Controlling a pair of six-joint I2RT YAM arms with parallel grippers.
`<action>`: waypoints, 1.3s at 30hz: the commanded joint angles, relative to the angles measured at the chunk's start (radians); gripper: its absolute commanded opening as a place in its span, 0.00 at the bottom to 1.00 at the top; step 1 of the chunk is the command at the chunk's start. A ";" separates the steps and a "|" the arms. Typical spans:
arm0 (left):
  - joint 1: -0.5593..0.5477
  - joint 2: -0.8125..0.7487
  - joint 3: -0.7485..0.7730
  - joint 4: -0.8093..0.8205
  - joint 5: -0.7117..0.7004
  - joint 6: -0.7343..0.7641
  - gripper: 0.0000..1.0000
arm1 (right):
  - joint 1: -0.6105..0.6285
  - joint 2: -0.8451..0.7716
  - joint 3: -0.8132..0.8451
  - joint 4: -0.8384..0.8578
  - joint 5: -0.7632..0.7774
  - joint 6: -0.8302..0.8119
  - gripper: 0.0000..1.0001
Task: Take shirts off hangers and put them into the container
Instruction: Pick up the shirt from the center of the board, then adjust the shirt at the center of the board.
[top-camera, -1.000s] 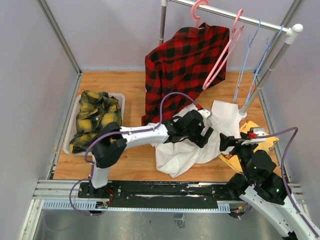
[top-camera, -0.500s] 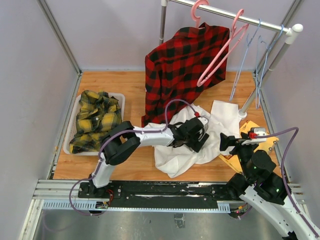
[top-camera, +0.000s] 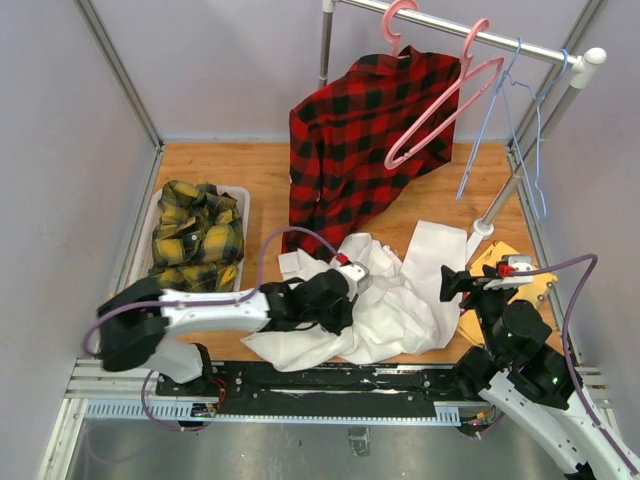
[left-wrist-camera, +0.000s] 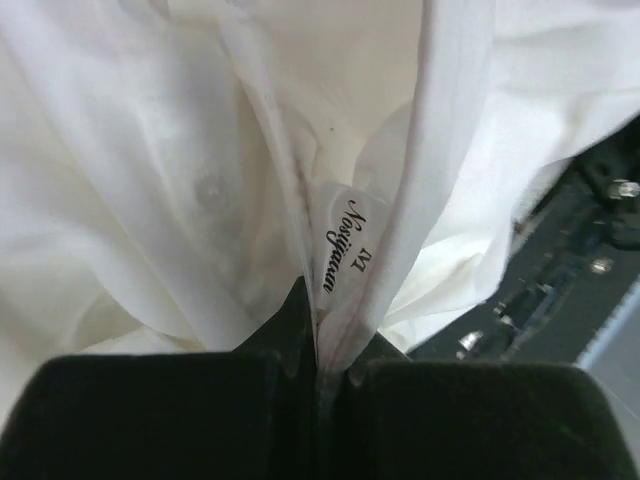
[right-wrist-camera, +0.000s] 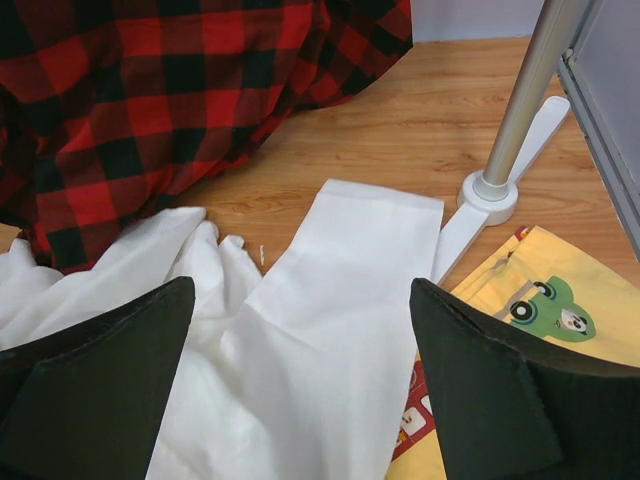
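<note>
The white shirt lies crumpled on the wooden floor. My left gripper is shut on it; in the left wrist view its jaws pinch the collar fold by the label, white shirt filling the view. My right gripper stands open above a flat sleeve of the white shirt, holding nothing. The red-and-black plaid shirt hangs on a pink hanger. An empty pink hanger and two light-blue hangers hang on the rail. The container at left holds the yellow-and-black plaid shirt.
The rack's rail crosses the back right; its pole foot stands on the floor beside the sleeve. A yellow patched cloth lies at the right under my right arm. Grey walls close in both sides.
My left gripper has shut on the white shirt and pulled back toward the near left, dragging the shirt along. The empty pink and blue hangers have swung. The right arm has stayed still.
</note>
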 joint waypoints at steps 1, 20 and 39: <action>-0.015 -0.368 -0.016 -0.143 -0.152 -0.023 0.00 | 0.013 0.002 0.005 0.004 0.035 0.005 0.90; -0.013 -0.734 0.241 -0.407 -0.317 0.089 0.00 | 0.013 0.002 -0.008 0.028 0.049 -0.003 0.90; 0.050 0.162 0.439 -0.076 -0.073 0.049 0.53 | 0.013 -0.024 -0.002 -0.001 0.047 0.017 0.91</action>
